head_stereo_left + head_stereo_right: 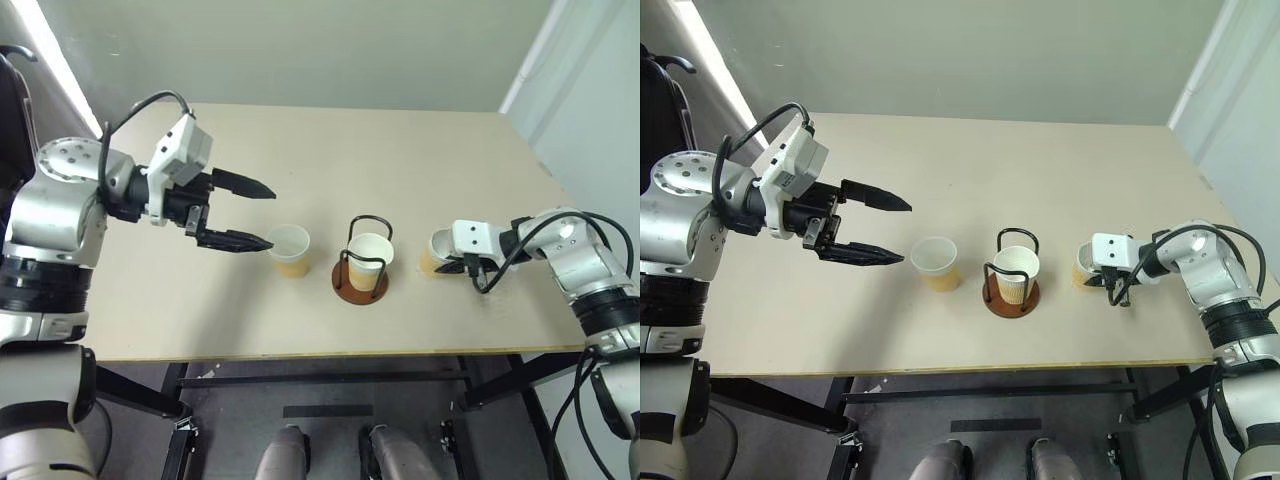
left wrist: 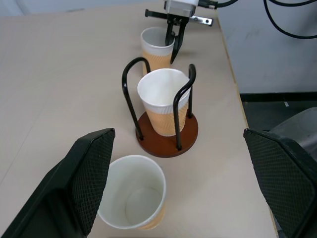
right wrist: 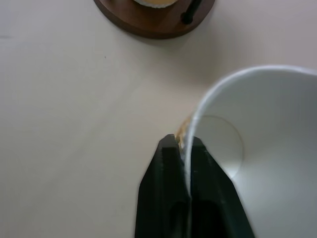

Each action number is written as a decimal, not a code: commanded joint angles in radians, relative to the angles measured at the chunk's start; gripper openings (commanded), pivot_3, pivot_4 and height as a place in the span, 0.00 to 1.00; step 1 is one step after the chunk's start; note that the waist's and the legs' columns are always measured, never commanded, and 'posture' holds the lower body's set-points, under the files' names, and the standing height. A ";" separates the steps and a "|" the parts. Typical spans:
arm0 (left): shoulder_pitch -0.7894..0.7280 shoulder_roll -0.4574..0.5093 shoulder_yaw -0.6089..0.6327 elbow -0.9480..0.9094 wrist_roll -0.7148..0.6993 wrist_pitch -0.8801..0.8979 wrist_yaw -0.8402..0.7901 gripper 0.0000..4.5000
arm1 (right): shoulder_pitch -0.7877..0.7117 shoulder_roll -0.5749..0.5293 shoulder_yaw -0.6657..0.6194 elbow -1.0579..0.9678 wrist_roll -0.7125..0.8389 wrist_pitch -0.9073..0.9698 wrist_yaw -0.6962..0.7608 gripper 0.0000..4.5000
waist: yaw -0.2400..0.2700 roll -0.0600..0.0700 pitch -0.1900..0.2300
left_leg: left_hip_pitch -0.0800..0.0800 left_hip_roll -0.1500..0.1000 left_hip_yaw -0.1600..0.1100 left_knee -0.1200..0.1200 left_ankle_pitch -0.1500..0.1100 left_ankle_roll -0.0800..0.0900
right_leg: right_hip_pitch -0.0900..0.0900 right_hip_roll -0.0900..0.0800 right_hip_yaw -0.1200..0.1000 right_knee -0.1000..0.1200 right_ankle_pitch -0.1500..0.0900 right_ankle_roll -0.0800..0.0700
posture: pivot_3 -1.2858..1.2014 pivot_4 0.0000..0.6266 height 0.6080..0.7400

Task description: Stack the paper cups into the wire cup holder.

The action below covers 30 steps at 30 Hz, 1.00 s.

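- The right hand [image 3: 187,163] is clenched on the rim of the right paper cup [image 3: 257,148], one finger inside the wall and one outside. The pinch is thin and off-centre, so the cup could tilt, crumple or slip once lifted.
- The wire cup holder [image 1: 360,283] stands near that cup at mid-tabletop [image 1: 400,150], already holding a nested cup [image 1: 369,258]. A tilted carry could catch a wire loop and tip the light stand.
- The left hand [image 1: 238,212] hovers released beside the left paper cup [image 1: 289,249], grasping nothing; any drift could knock that cup over.
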 commanded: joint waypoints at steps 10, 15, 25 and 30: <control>-0.040 0.020 0.013 0.030 0.021 -0.023 -0.049 1.00 | -0.025 -0.046 -0.084 -0.138 0.078 0.134 0.062 0.01 | -0.001 0.000 0.000 | 0.000 0.000 0.000 -0.002 0.001 -0.001 | -0.001 0.000 0.000 0.000 0.000 -0.001 | 0.52 0.24 1.00; -0.040 0.026 0.009 0.034 0.018 -0.023 -0.050 1.00 | -0.047 -0.082 -0.133 -0.253 0.126 0.232 0.059 0.01 | -0.002 0.000 0.000 | 0.000 0.000 0.000 -0.002 0.002 -0.003 | -0.001 0.000 0.000 0.000 -0.003 -0.006 | 0.52 0.24 1.00; -0.060 0.015 -0.032 0.070 0.016 -0.051 -0.050 1.00 | -0.177 -0.074 -0.218 -0.530 0.281 0.497 0.017 0.01 | -0.003 0.000 0.000 | 0.000 0.000 0.000 -0.003 0.002 -0.004 | -0.001 0.000 0.000 0.000 -0.005 -0.009 | 0.52 0.24 1.00; -0.079 0.010 -0.064 0.097 0.011 -0.072 -0.050 1.00 | -0.206 -0.044 -0.206 -0.649 0.365 0.608 -0.001 0.01 | -0.002 0.000 0.000 | 0.000 0.000 0.000 -0.002 0.002 -0.004 | -0.002 0.000 0.000 0.000 -0.005 -0.009 | 0.52 0.24 1.00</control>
